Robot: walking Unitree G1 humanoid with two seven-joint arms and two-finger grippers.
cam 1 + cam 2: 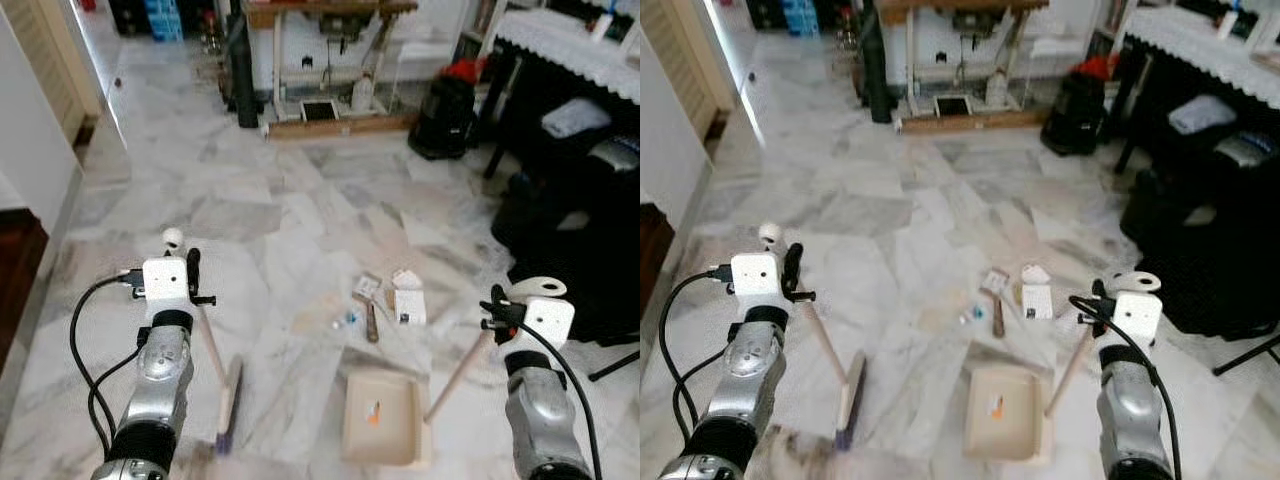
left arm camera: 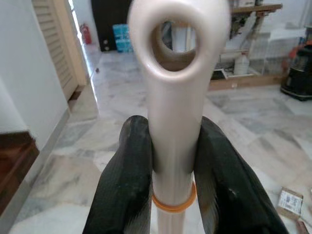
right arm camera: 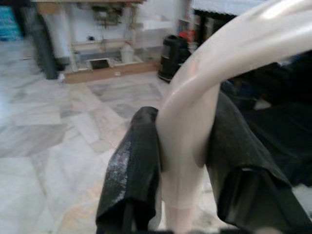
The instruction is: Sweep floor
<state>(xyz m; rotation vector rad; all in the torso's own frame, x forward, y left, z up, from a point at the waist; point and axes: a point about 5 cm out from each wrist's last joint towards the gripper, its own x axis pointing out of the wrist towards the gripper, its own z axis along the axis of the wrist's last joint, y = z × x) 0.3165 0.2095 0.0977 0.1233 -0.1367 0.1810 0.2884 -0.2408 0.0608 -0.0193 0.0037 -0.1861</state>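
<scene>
Left gripper has its jaws closed on the broom handle just below the hanging loop; the head rests on the floor to the right of the left arm. Right gripper clamps the dustpan handle near its curved top; the pan sits flat, mouth toward the broom.

Litter, boxes, scraps and a brown stick, lies just beyond the pan's far rim; one orange bit is already in the pan.

Step in hand, likely: draw the litter into the pan.
- Carry the head out past the far pieces, then pull them round to the pan's mouth in short strokes.
- Keep the pan's lip pressed down; whether it is touching the floor is unclear.
- Go lightly, as the boxes may skid sideways.
</scene>
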